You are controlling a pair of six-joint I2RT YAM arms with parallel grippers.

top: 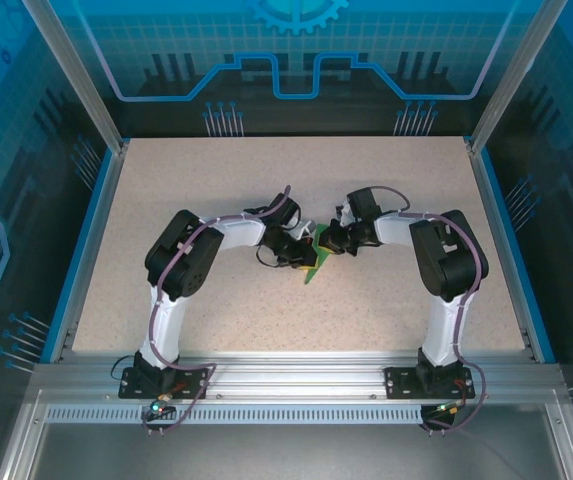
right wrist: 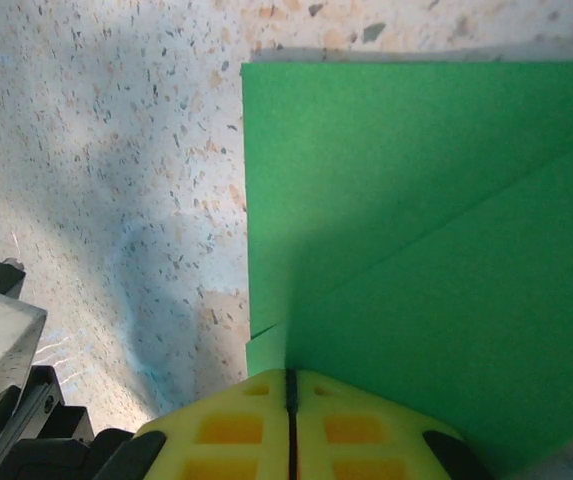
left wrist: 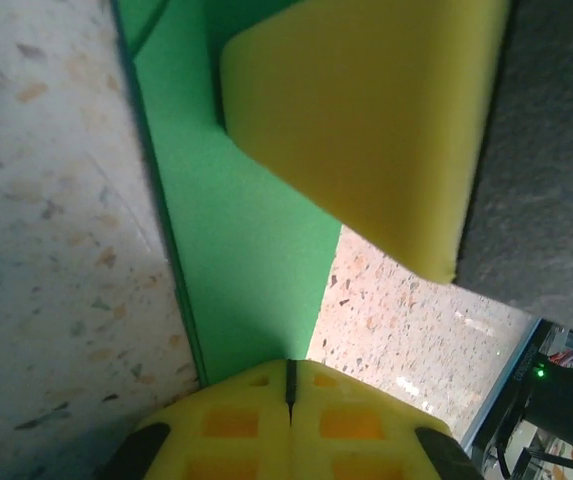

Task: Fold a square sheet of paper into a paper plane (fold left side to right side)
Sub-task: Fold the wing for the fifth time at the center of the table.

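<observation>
The square sheet of paper [top: 315, 266] is bright green and lies partly folded at the table's middle, between my two grippers. My left gripper [top: 299, 256] comes in from the left. In its wrist view the yellow fingertips [left wrist: 256, 415] are shut, with the tip resting on a narrow end of the paper [left wrist: 246, 250]. The right gripper's yellow finger [left wrist: 366, 120] presses the sheet further along. My right gripper [top: 328, 240] is shut too. In its wrist view a raised flap with a diagonal crease [right wrist: 446, 300] runs straight into the slit between its jaws [right wrist: 290, 385].
The speckled beige table [top: 216, 190] spreads out all round the paper. Blue rails [top: 86, 230] border its left and right sides, and an aluminium frame [top: 296, 375] carrying both arm bases runs along the near edge.
</observation>
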